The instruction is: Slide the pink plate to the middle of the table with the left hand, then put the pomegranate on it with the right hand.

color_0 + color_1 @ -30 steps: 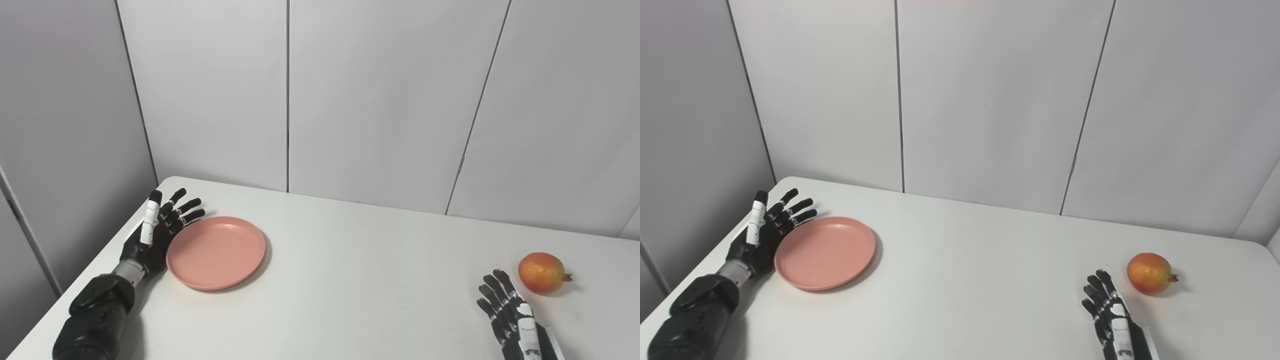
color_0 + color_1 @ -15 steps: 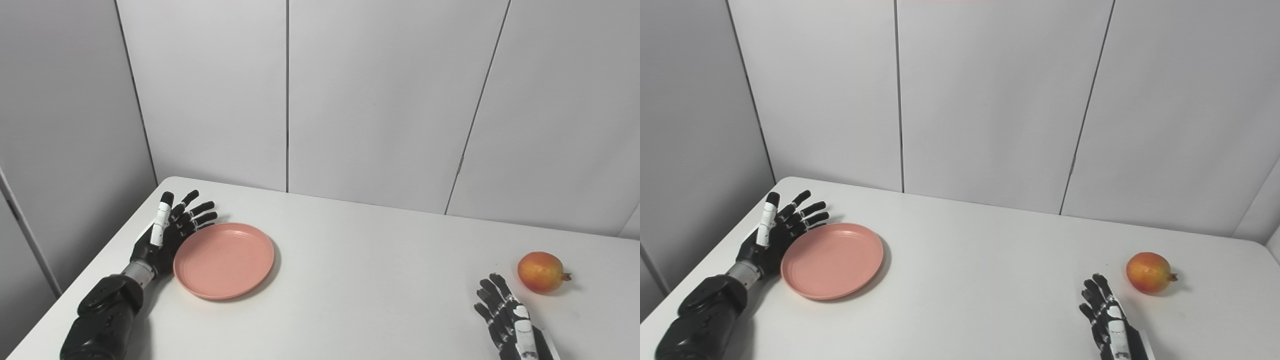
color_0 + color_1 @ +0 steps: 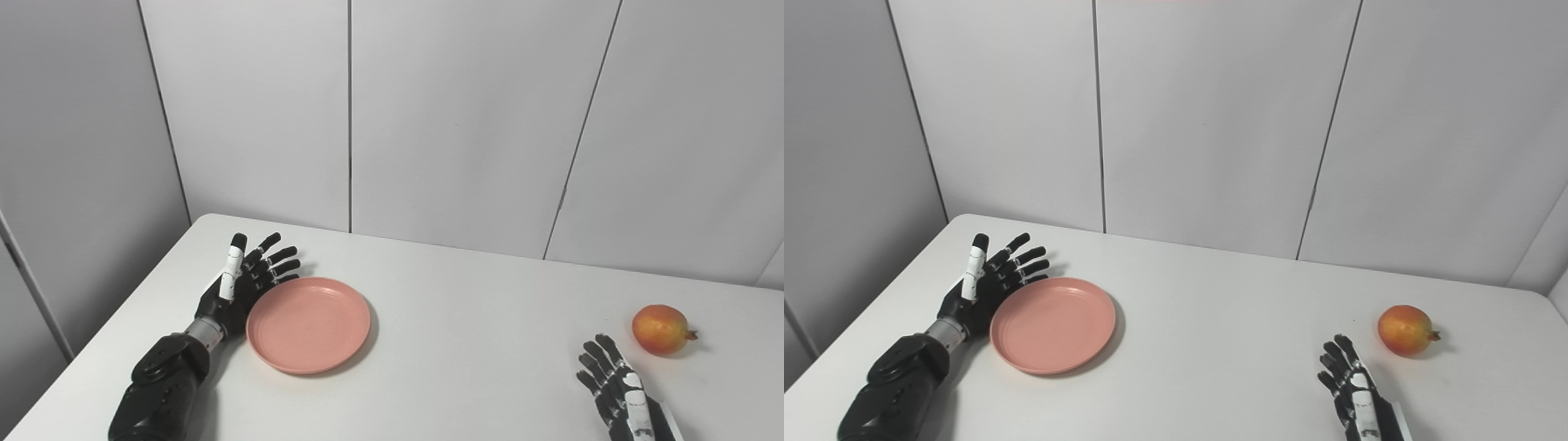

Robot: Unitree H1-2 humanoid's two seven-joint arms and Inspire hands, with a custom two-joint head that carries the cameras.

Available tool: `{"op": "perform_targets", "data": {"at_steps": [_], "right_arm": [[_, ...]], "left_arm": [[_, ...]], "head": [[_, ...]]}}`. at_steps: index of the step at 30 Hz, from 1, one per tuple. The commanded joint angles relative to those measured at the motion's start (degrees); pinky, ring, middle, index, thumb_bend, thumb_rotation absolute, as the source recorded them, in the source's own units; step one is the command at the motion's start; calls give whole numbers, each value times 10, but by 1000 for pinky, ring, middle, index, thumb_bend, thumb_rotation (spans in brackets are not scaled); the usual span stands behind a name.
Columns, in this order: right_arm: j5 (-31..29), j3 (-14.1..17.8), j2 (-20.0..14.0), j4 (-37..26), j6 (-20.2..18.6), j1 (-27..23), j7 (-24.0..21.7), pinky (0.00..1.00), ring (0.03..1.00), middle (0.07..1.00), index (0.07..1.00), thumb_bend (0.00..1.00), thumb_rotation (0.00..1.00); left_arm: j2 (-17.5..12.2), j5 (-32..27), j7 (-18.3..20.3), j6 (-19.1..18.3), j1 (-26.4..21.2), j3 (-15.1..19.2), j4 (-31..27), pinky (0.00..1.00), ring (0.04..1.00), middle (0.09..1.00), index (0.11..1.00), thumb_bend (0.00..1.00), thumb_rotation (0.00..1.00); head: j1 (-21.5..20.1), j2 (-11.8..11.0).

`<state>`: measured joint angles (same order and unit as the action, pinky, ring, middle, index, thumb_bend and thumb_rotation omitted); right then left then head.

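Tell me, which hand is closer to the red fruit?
The right hand. It sits just in front of the pomegranate, a little to its left, not touching. The left hand is far across the table, against the pink plate.

No text, label, brand, number or sign can be read anywhere in either view (the pictures are sharp enough to judge, and no lettering appears on any surface).
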<state>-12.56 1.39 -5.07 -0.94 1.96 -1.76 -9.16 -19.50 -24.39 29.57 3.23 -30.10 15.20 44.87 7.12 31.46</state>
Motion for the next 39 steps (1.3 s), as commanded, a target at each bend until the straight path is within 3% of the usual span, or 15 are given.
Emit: {"op": "perform_targets", "data": {"at_steps": [1, 29, 39], "right_arm": [[-2, -3, 4, 2, -9, 10, -2, 916, 923, 917, 922, 829, 932], [6, -14, 8, -8, -17, 7, 0, 901, 914, 917, 924, 818, 935], [12, -18, 11, -13, -30, 7, 0, 903, 913, 916, 930, 841, 922]], "left_arm": [[5, 6, -8, -5, -9, -6, -14, 767, 830, 850, 938, 1000, 890], [73, 6, -55, -33, -12, -28, -38, 795, 847, 870, 961, 998, 880], [91, 27, -77, -33, -15, -50, -43, 744, 821, 861, 952, 959, 885]], "head": [[0, 2], [-11, 10], [-17, 14]]}}
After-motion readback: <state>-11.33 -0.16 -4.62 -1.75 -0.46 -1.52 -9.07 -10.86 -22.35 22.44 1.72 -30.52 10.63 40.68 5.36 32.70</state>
